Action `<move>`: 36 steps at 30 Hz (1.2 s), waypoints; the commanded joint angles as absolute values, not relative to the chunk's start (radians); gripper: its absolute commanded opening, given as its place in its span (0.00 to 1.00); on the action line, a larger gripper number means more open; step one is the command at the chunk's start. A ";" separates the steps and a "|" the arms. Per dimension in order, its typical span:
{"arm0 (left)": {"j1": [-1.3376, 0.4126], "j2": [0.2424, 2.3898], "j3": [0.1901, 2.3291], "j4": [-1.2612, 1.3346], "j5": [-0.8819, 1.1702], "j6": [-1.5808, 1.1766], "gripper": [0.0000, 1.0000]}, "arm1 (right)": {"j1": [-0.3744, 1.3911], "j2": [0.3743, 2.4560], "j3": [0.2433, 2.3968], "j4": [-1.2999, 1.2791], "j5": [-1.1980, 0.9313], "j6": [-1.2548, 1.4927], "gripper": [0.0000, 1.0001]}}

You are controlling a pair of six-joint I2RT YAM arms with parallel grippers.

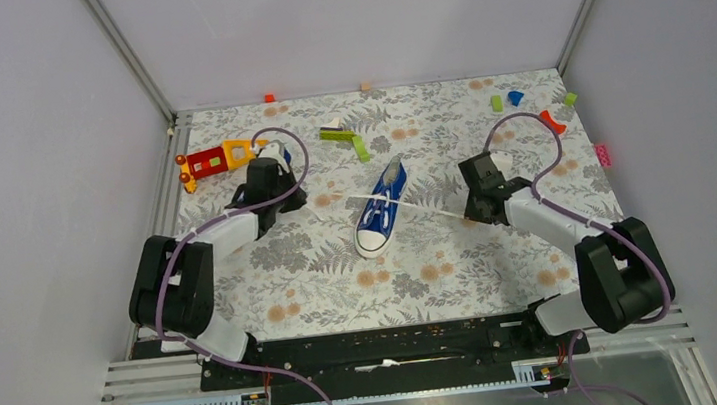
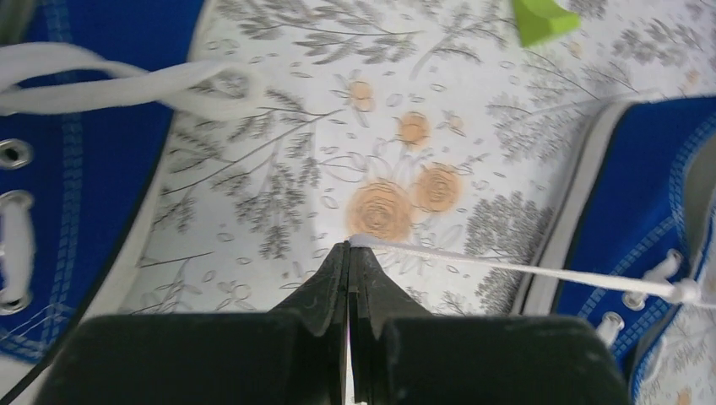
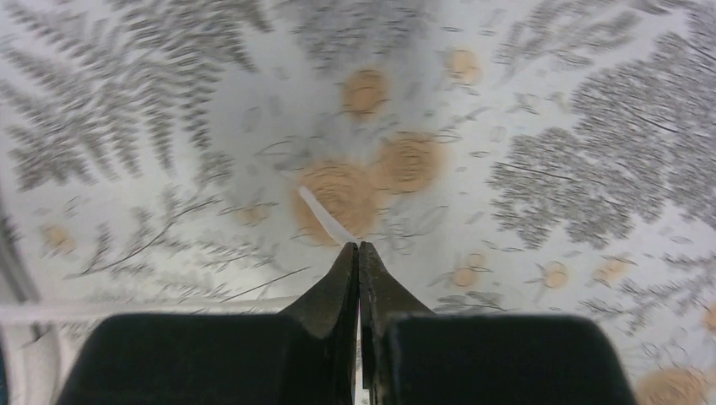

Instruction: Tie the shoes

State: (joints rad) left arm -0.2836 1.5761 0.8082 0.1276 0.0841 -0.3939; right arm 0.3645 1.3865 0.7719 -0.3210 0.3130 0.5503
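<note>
**Mid-table, a blue shoe (image 1: 380, 210) with its lace (image 2: 523, 268) pulled taut to both sides**

The canvas shoe lies in the middle of the flowered table (image 1: 323, 287). Its white toe cap points toward the arms and its heel away, so its long axis runs near to far at a slight slant. The white lace stretches crosswise. The left claw (image 2: 349, 253) is clenched on one lace end, left of the shoe. The right claw (image 3: 359, 253) is clenched on the other end, right of it. Neither arm looks clearly nearer. Crossing the ends likely means both claws moving inward over the shoe. A matching second shoe (image 2: 76, 169) sits just beside the left claw. A red and yellow toy (image 1: 214, 160) lies beyond.
</note>
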 commanded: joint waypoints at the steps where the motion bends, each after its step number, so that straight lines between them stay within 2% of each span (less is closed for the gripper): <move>1: -0.233 1.538 0.788 0.129 -0.040 -0.484 0.00 | 0.310 1.402 0.816 -0.425 0.469 0.632 0.00; 9: -0.222 1.586 0.837 0.064 -0.021 -0.467 0.00 | 0.275 1.489 0.864 -0.416 0.516 0.633 0.00; 14: -0.251 1.530 0.822 0.081 -0.006 -0.405 0.00 | 0.270 1.421 0.830 -0.360 0.557 0.640 0.00; 17: -0.307 1.506 0.820 0.093 0.030 -0.351 0.00 | 0.271 1.377 0.843 -0.340 0.432 0.505 0.00; 18: -0.331 1.506 0.824 0.086 0.031 -0.342 0.00 | 0.270 1.359 0.839 -0.317 0.343 0.450 0.03; 19: -0.354 1.510 0.831 0.074 0.032 -0.335 0.00 | 0.270 1.333 0.821 -0.289 0.263 0.404 0.13; 21: -0.389 1.523 0.837 0.056 0.027 -0.341 0.00 | 0.270 1.280 0.766 -0.223 0.173 0.411 0.41; 22: -0.399 1.531 0.838 0.048 0.033 -0.353 0.00 | 0.270 1.253 0.737 -0.195 0.137 0.412 0.49; 25: -0.424 1.561 0.833 0.021 0.079 -0.370 0.01 | 0.270 1.185 0.686 -0.155 0.043 0.400 0.67; 30: -0.516 1.619 0.844 0.013 0.166 -0.391 0.01 | 0.279 1.146 0.653 -0.073 -0.197 0.378 0.72; 36: -0.608 1.674 0.874 0.017 0.260 -0.440 0.00 | 0.311 1.127 0.655 -0.087 -0.204 0.413 0.71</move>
